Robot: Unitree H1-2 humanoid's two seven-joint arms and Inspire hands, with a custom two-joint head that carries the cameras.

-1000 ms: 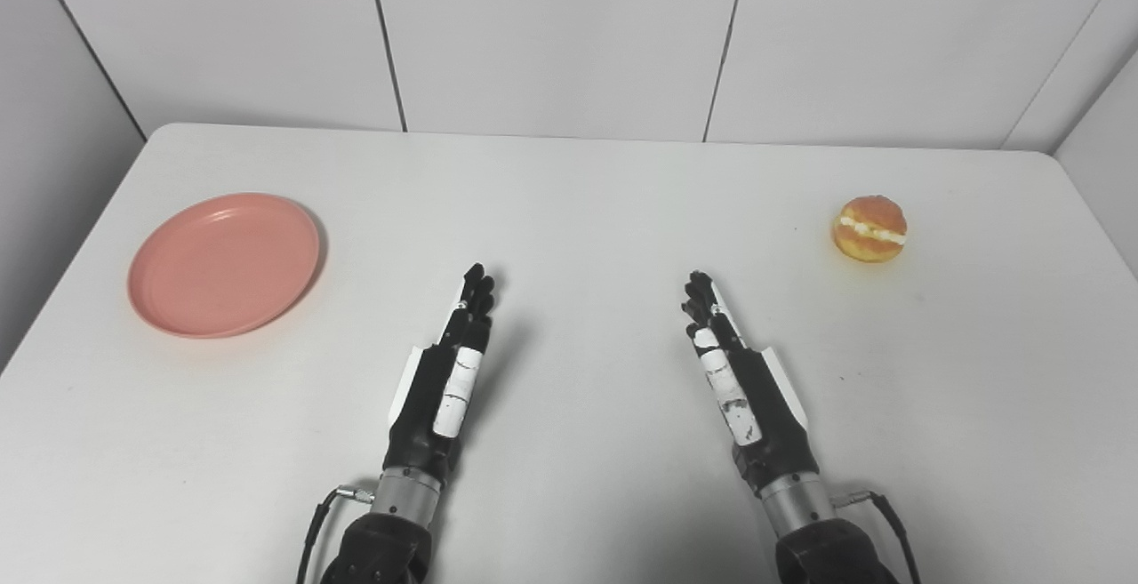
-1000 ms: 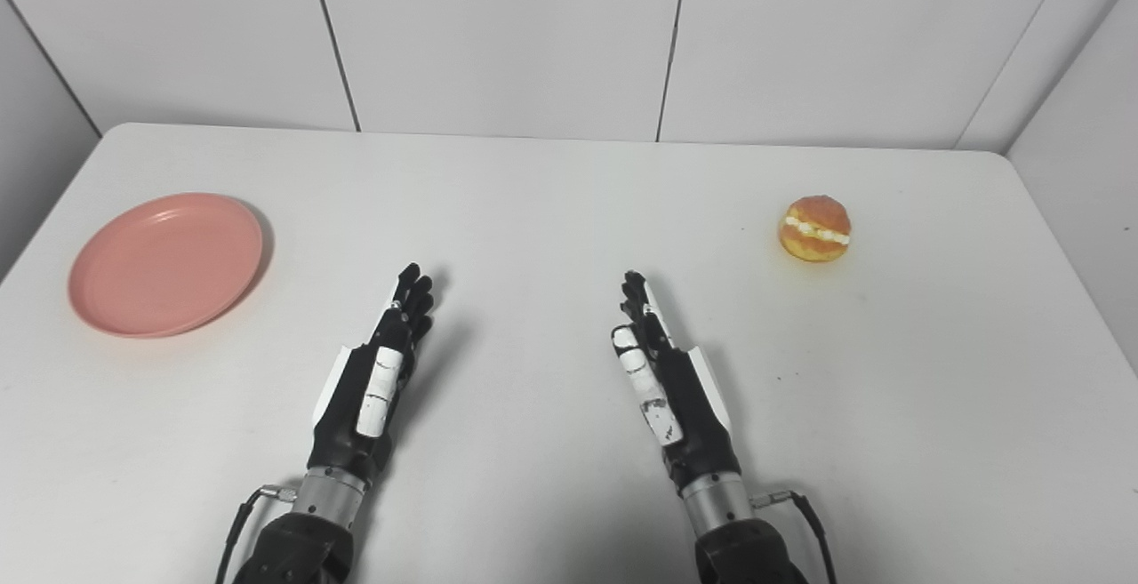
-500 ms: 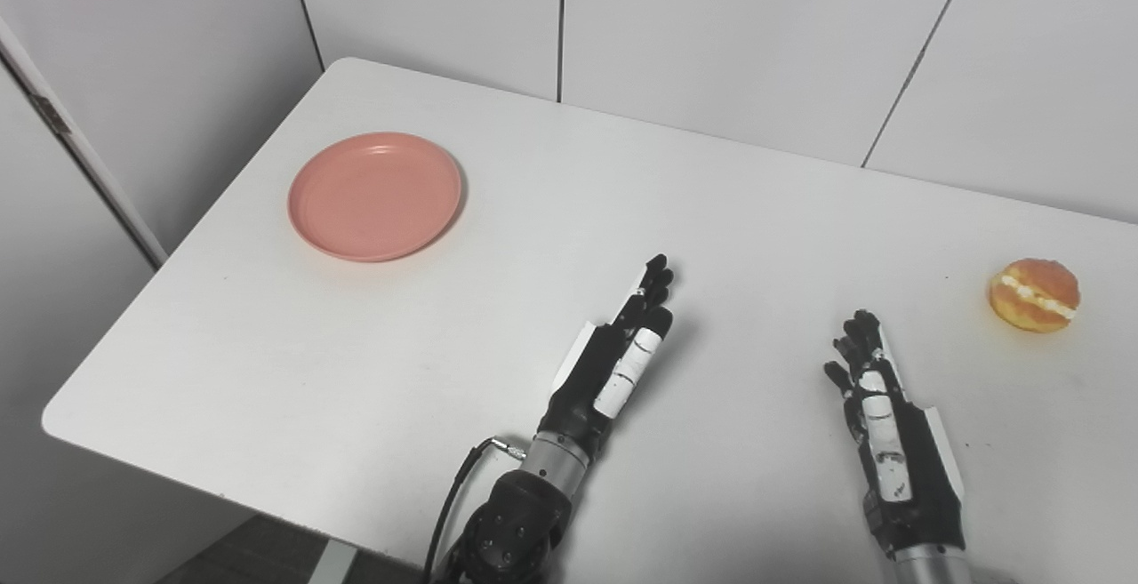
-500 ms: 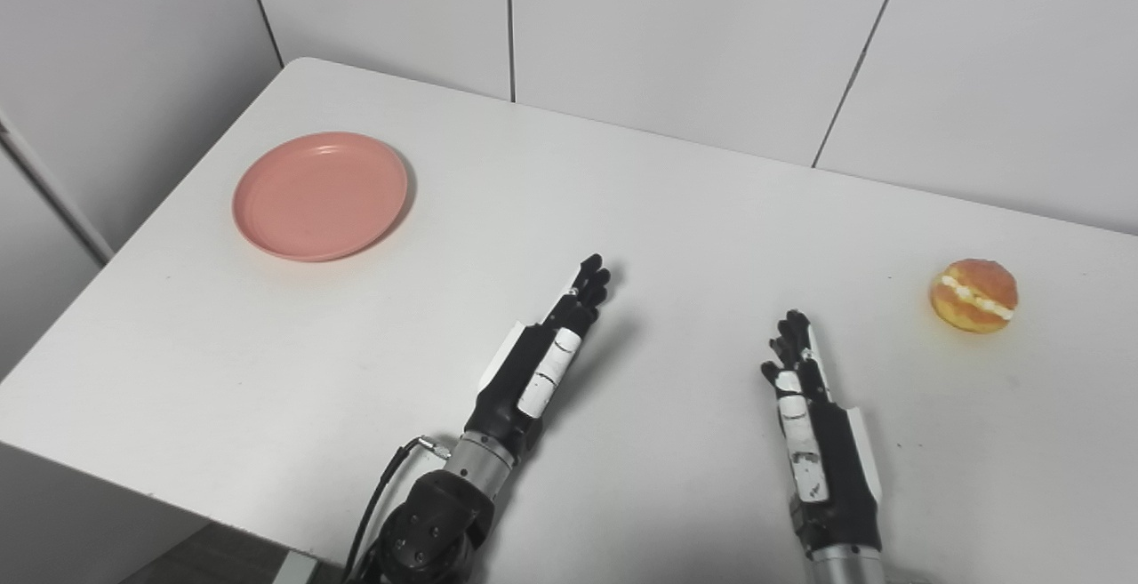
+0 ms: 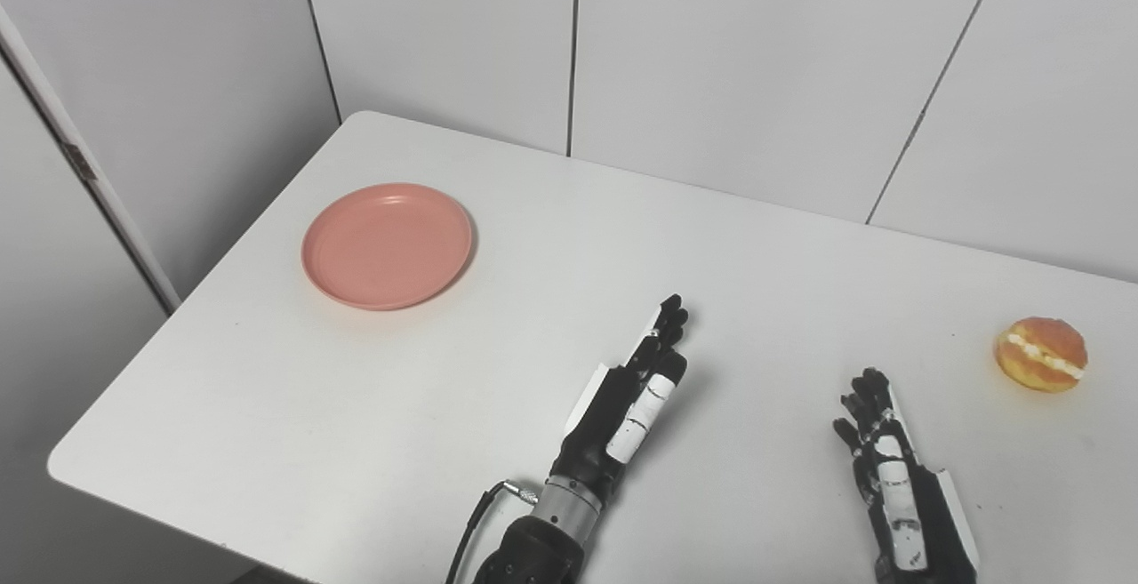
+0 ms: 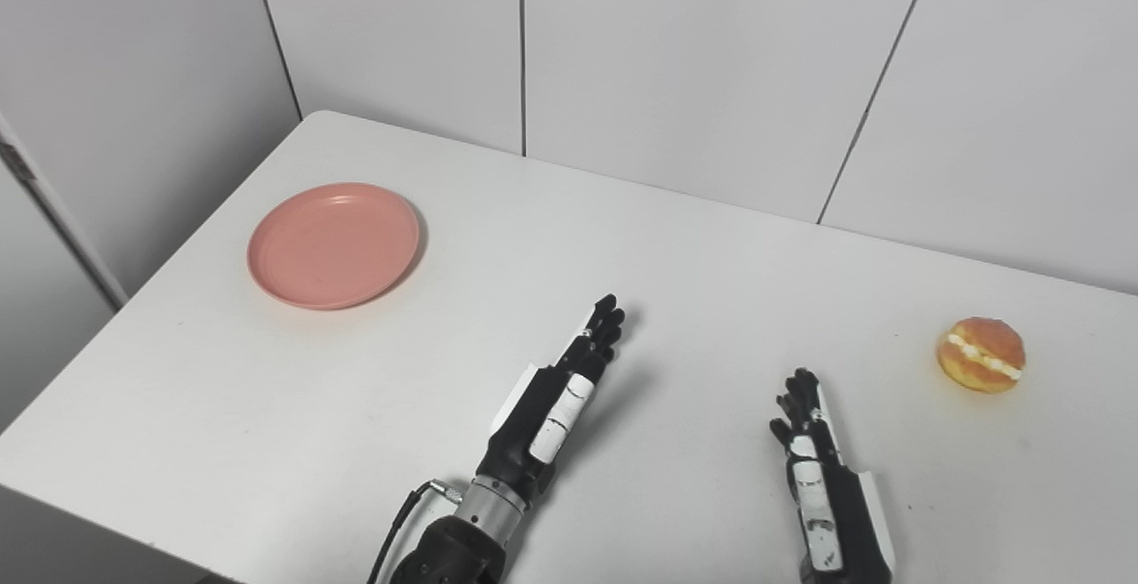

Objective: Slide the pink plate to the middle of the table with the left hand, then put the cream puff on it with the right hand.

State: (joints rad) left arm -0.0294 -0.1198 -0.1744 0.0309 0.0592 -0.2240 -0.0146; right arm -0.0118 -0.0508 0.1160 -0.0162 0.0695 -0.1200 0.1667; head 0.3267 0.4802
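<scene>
While bare, the pink plate is round and shallow.

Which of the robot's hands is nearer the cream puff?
Right. The right hand lies just left of the cream puff; the left hand is farther away, mid-table.

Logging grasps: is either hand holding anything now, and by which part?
Nothing is held. The left hand and right hand are open over the table, apart from the plate and the puff.
</scene>
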